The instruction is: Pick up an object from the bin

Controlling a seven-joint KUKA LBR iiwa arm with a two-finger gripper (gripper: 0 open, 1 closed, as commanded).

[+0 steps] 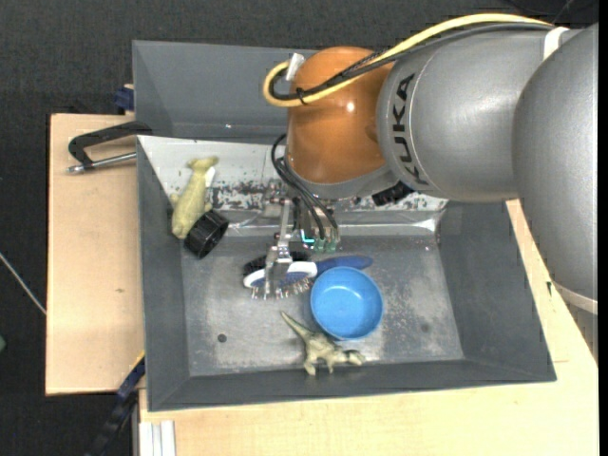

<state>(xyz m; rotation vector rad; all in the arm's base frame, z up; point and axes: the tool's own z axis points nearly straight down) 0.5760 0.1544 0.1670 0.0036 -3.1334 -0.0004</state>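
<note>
In your grey bin [163, 293]: blue bowl [347, 302], tan dinosaur [324, 351], black cylinder [204, 233]. The gripper [282, 272] is down at a white-and-blue thing [255, 276]; you can't tell its grip.

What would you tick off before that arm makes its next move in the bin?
1. Gripper over a target: ok. It is low over a blue and white brush-like thing in the middle of the bin.
2. Hold on that thing: cannot tell.
3. Room beside the target: not ok. The blue bowl sits close against it.
4. Dinosaur out of the way: ok. It lies apart, by the near wall.
5. Yellow toy and black cap out of the way: ok. Both lie in the far left corner.
</note>
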